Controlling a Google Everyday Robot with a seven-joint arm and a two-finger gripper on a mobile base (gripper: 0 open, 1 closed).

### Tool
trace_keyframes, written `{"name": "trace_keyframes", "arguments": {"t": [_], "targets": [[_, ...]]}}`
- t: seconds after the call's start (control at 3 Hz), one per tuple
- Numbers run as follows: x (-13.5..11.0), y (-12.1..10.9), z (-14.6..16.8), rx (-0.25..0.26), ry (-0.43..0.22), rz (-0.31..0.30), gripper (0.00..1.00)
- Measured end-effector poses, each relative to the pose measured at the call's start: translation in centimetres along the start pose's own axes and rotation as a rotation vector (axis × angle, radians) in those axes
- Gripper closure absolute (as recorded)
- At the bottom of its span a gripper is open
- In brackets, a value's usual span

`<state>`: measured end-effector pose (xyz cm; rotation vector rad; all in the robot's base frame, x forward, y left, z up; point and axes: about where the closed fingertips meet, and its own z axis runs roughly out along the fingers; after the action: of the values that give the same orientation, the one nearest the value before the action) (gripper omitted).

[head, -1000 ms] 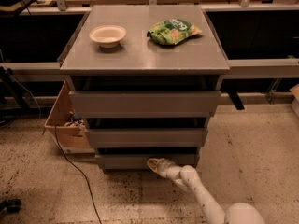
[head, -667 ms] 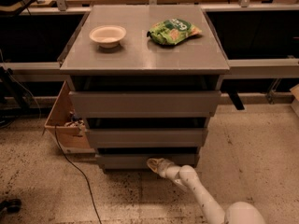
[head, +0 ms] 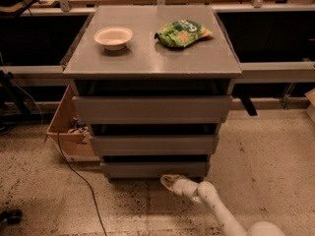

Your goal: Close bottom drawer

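Your hand [head: 170,182] is down low at the bottom drawer [head: 147,169].
It's just off the floor [head: 266,151], at the lower edge of that lowest grey front, right of centre. The hand's shut, but you can't tell whether it's touching. Up on the table [head: 147,63]: white bowl [head: 113,37] left, green snack bag [head: 182,33] right.

Cabinet top [head: 152,58] and bottom drawer [head: 147,169] front: smooth matt grey (metal or laminate, can't tell). Bowl [head: 113,37]: matt off-white. Bag [head: 182,32]: glossy green plastic film. Floor [head: 275,151]: dull speckled stone. Side box [head: 66,129]: bare wood. Gripper [head: 170,181], low by the bottom drawer's front edge: smooth cream plastic.
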<state>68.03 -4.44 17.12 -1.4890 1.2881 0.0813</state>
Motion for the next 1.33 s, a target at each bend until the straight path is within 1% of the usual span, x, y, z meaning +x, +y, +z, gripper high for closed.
{"name": "trace_keyframes", "arguments": {"t": [0.33, 0.67, 1.0, 1.33], "targets": [[1.3, 0.0, -4.6, 0.015, 0.026, 0.048, 1.00], [2.3, -1.0, -12.4, 0.059, 0.104, 0.068, 1.00], [2.5, -2.3, -20.6, 0.102, 0.201, 0.065, 1.00], [0.6, -5.3, -30.7, 0.165, 0.333, 0.064, 1.00]]}}
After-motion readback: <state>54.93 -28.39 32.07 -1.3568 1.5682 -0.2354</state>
